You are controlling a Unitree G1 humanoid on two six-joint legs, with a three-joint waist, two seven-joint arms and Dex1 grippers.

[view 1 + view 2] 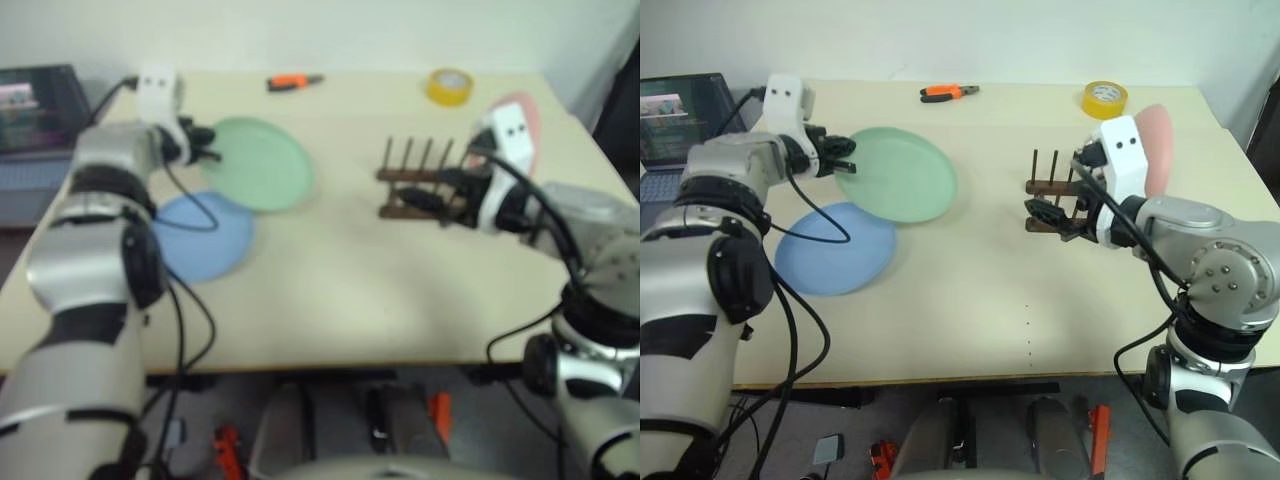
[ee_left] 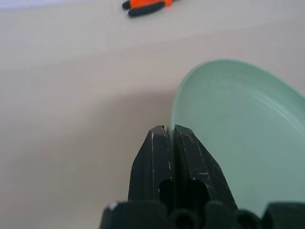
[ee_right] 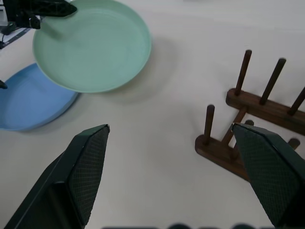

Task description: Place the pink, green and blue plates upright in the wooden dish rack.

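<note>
The left arm reaches far forward on the left side, with its elbow bent. The left hand (image 1: 845, 157) points ahead and a little down. Its two black fingers (image 2: 153, 162) are pressed tight together on the edge of the green plate (image 1: 902, 174). The right arm is bent and reaches in toward the middle. The right hand (image 1: 1048, 216) points forward and to the left. Its two fingers (image 3: 85, 167) stand wide apart and hold nothing.

Even, bright overhead light; soft shadows lie under the green plate (image 1: 902, 174) and wooden dish rack (image 1: 1055, 200). The left eye view is blurred throughout.
</note>
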